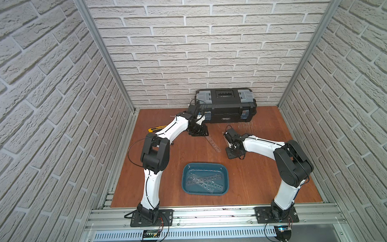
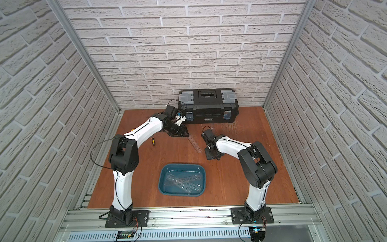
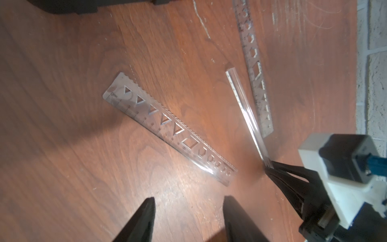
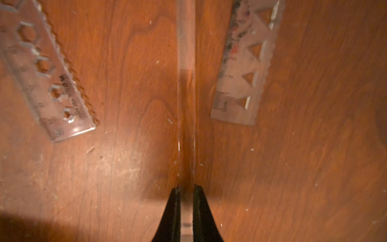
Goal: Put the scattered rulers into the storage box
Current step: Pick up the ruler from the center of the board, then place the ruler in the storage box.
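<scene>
My right gripper (image 4: pixel 186 188) is shut on the end of a clear ruler (image 4: pixel 186 42) turned on its edge, its far end low over the wood floor. The left wrist view shows that held ruler (image 3: pixel 245 109) running out from the right gripper (image 3: pixel 269 167). A second ruler (image 3: pixel 167 127) lies flat just ahead of my open left gripper (image 3: pixel 189 201), which holds nothing. A third ruler (image 3: pixel 254 69) lies beyond the held one. The teal storage box (image 1: pixel 224 169) sits near the front with several rulers (image 1: pixel 204 182) inside.
A black toolbox (image 1: pixel 226 104) stands against the back wall, close behind my left gripper (image 1: pixel 203 133). A yellow utility knife (image 1: pixel 154 128) lies under the left arm and a small screwdriver (image 2: pixel 153 141) beside it. Brick walls close in on three sides.
</scene>
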Robot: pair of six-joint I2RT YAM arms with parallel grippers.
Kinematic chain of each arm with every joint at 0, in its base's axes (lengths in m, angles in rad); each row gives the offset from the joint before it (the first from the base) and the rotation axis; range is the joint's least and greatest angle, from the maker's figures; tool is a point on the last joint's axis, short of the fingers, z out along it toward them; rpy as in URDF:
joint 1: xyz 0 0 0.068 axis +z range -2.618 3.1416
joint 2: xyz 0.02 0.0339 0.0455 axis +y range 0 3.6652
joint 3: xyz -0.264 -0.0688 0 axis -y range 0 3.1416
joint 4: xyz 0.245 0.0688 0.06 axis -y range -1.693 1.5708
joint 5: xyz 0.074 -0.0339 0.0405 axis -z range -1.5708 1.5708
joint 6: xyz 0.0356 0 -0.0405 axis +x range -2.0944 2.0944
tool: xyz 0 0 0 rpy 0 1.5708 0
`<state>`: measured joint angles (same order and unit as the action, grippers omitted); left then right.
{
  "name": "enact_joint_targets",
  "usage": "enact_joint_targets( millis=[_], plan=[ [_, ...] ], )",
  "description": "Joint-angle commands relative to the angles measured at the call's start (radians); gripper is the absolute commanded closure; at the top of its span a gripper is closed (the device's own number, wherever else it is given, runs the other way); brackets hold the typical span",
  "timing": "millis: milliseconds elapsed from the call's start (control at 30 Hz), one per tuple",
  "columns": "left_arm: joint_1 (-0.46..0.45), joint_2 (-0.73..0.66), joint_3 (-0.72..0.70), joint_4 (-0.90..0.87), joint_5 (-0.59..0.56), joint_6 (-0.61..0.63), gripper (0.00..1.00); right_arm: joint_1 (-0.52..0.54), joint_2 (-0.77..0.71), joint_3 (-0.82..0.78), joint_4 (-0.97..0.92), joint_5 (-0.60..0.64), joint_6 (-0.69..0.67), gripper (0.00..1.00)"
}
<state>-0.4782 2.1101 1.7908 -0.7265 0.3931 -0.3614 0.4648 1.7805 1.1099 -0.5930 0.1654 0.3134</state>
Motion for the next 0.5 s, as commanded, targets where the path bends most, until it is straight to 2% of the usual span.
enact_joint_targets(
  millis=[0,200,467],
  plan=[
    [-0.003,-0.072,-0.027,0.023,-0.014,-0.007,0.43,0.011,-0.123,-0.009,-0.038,0.026,-0.029,0.98],
    [0.000,-0.150,-0.056,0.030,-0.025,-0.016,0.42,0.017,-0.244,-0.001,-0.099,0.004,-0.076,0.98],
    [0.021,-0.229,-0.131,0.043,-0.019,-0.030,0.42,0.054,-0.324,0.014,-0.146,-0.065,-0.115,0.98]
  ],
)
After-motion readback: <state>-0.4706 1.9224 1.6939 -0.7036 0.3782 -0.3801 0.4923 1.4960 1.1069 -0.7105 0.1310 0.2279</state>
